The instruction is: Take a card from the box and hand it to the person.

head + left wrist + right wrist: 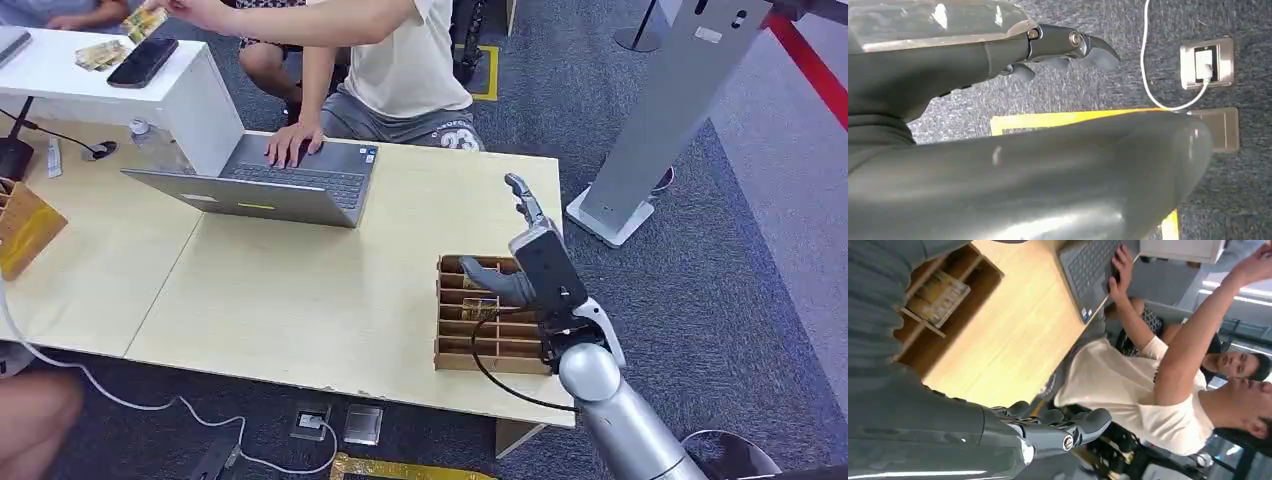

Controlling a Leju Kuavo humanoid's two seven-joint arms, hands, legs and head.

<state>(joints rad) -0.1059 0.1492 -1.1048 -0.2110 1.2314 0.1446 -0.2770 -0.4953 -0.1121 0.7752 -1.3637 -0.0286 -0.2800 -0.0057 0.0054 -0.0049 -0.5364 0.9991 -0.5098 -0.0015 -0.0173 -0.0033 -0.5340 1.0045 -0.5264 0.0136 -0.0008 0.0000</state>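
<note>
right hand [530, 265]: over the box [480, 352], fingers spread, nothing visibly held | card [478, 310]: flat in a middle slot, just below and left of the palm, long side across the box | left hand [1068, 47]: hangs over floor, fingers extended, empty | person [400, 60]: across the desk [300, 290]

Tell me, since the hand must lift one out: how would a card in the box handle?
Likely thin and light: the card lies flat in a slot of the box. Its surface looks glossy, so perhaps slippery. The slot's walls may hinder the right hand.
</note>
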